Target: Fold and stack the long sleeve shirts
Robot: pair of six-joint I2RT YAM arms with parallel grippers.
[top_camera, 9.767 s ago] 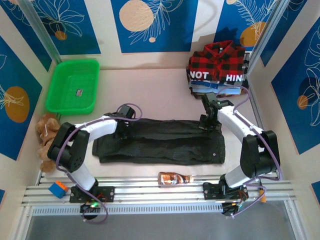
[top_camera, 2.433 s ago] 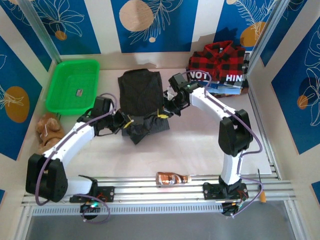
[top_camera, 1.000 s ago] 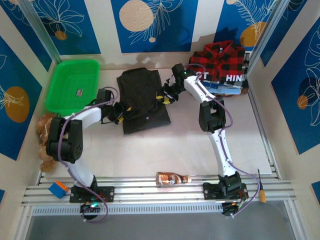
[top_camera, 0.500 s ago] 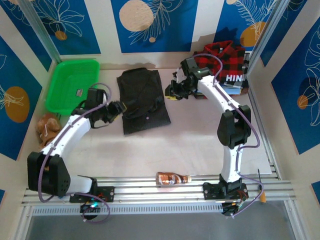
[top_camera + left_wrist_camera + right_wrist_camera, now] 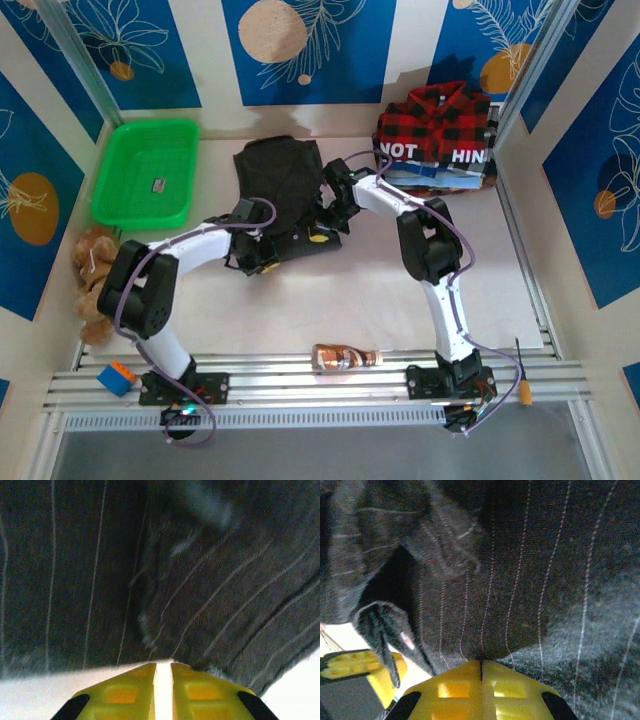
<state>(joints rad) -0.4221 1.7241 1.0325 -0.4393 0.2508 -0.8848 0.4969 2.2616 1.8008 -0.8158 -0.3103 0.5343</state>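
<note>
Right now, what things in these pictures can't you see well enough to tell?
- Small thing in the green basket: too tiny in the top view to name.
- Clothes under the plaid shirt: top view, the shirt covers them, edges peek out.
- Left gripper: left wrist view is blurry and cut off at the bottom, so whether it pinches the dark shirt is unclear.

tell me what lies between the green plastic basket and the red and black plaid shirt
The folded dark charcoal pinstriped shirt lies between the green plastic basket and the red-and-black plaid shirt, in the top external view.
</note>
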